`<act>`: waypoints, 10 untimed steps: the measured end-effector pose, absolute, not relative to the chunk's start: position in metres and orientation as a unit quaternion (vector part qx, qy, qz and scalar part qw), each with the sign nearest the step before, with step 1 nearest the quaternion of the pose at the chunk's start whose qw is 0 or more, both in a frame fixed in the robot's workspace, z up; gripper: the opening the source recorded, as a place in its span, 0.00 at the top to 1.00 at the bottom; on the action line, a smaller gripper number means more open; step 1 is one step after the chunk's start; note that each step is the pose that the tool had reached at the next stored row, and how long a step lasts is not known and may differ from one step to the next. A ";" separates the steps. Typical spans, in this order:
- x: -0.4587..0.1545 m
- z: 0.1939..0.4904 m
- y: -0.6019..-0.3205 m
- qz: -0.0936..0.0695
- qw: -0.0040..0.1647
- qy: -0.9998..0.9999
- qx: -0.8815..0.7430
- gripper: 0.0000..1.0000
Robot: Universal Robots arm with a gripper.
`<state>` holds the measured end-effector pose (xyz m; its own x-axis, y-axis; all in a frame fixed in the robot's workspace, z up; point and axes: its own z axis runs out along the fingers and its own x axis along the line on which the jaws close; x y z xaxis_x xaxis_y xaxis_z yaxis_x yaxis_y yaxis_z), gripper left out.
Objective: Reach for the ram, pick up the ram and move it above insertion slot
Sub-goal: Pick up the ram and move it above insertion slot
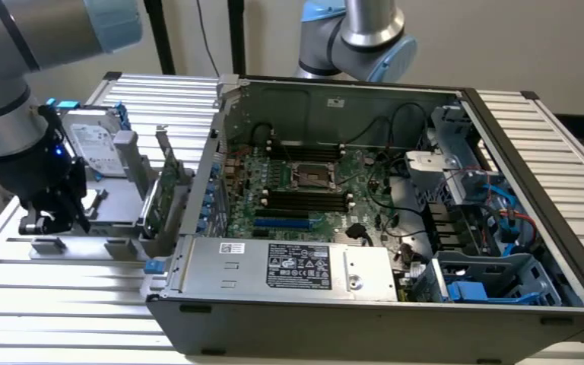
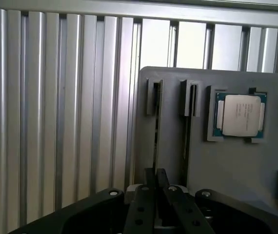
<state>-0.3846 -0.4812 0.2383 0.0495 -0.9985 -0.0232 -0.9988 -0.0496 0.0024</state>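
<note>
Ribbed aluminium table (image 1: 58,277) carries the whole setup: an open computer case (image 1: 373,331) and, beside it, a grey holder plate (image 2: 227,165). You find the claw (image 2: 155,174) low over this plate, at the end of it away from the case.

The ram (image 2: 156,129) stands on edge in a narrow slot of the plate, directly ahead of the claw in the wrist view. You see it there as a thin dark strip whose near end runs up to the claw's tip. You cannot tell from either view whether the claw is clenched on the ram or released.

A second narrow slot (image 2: 188,105) lies just beside the ram's slot. A processor chip (image 2: 240,114) sits in a square recess further out from the claw on that same side.

In the exterior view, a silver hard drive (image 1: 94,148) stands near the claw, partly hidden by the arm. An upright green card (image 1: 168,182) stands between the claw and the case.
</note>
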 end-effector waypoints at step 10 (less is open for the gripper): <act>-0.369 0.284 -0.481 0.009 0.007 0.689 -0.724 0.87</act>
<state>-0.3685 -0.4812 0.2838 0.0495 -0.9985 -0.0231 -0.9988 -0.0496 0.0028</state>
